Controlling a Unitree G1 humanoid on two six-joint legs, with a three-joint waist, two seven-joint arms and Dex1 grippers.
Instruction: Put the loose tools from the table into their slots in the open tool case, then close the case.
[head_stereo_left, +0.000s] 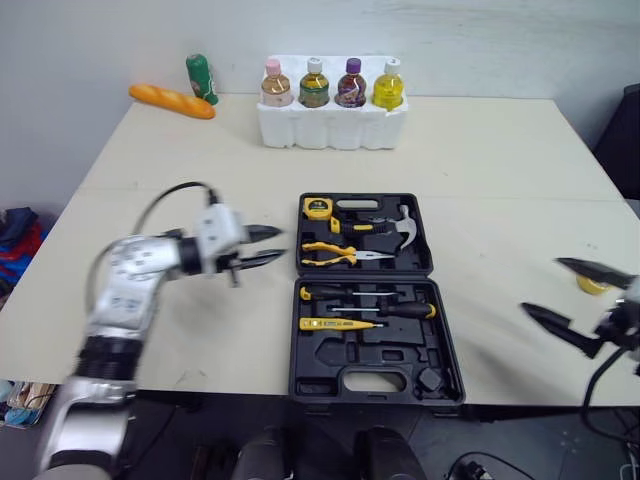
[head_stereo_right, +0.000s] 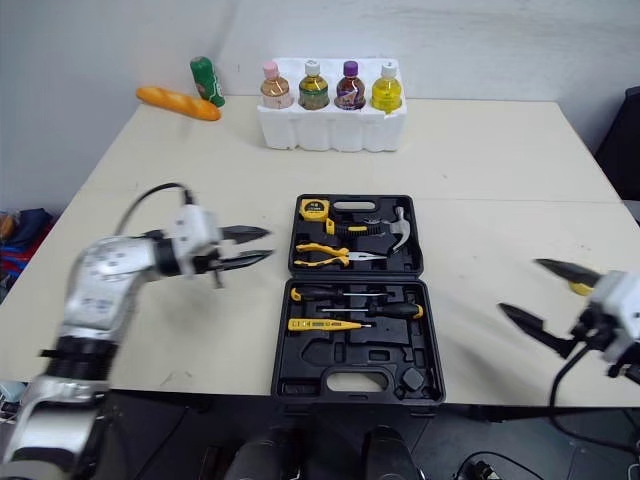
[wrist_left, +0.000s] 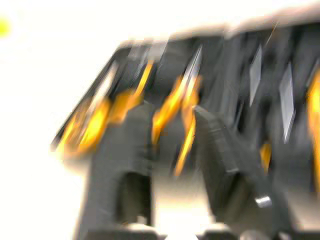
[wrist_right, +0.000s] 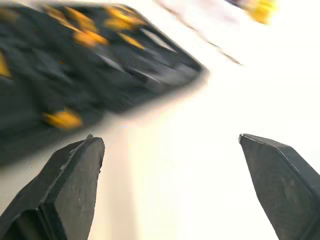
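The black tool case lies open at the table's middle front. Its far half holds a yellow tape measure, a hammer and yellow pliers. The near half holds screwdrivers and a yellow tester; several slots nearer the handle are bare. My left gripper hovers just left of the case, open by a narrow gap and empty. My right gripper is wide open and empty over the table, right of the case. A small yellow object lies on the table just behind its far finger.
A white foam tray with several bottles stands at the back middle. A bread loaf and a green can lie at the back left. The table's front edge runs just below the case.
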